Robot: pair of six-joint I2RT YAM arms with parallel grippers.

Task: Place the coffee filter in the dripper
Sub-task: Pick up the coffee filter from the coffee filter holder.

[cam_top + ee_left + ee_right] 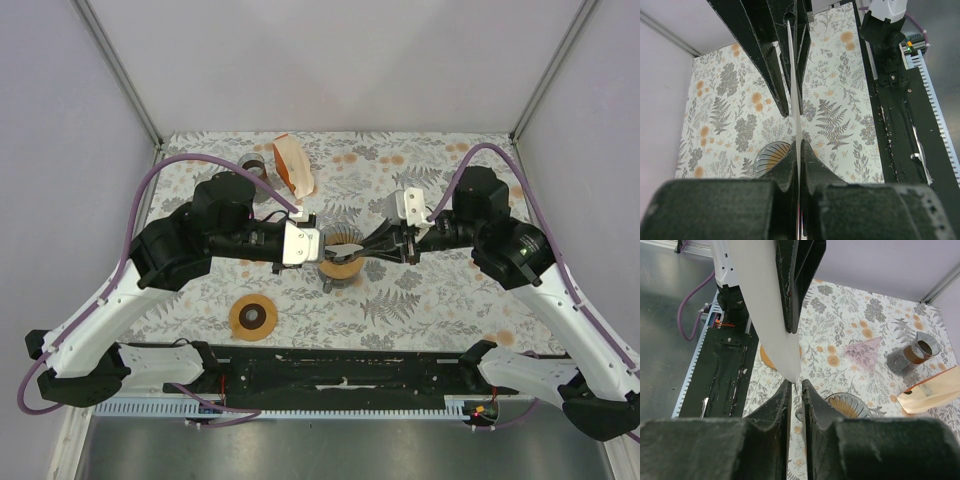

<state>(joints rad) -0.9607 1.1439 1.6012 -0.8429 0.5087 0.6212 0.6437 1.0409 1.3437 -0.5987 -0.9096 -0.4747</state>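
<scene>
Floral surface (420, 300), centre: dripper (341, 270) has no filter yet. Coffee filter (762, 315) is above it, pinched flat in left claw (799, 155). Right claw (796, 387) slightly parted at filter tip, seemingly gripping nothing. Lowering remains.

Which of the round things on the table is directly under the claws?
The ribbed dripper at centre; the flat orange disc lies front-left, the cup back-left.

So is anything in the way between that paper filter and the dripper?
Nothing visible. The filter, pinched in the left jaws, hangs over the dripper with only open air between them; the right jaws sit at its tip, slightly apart.
</scene>
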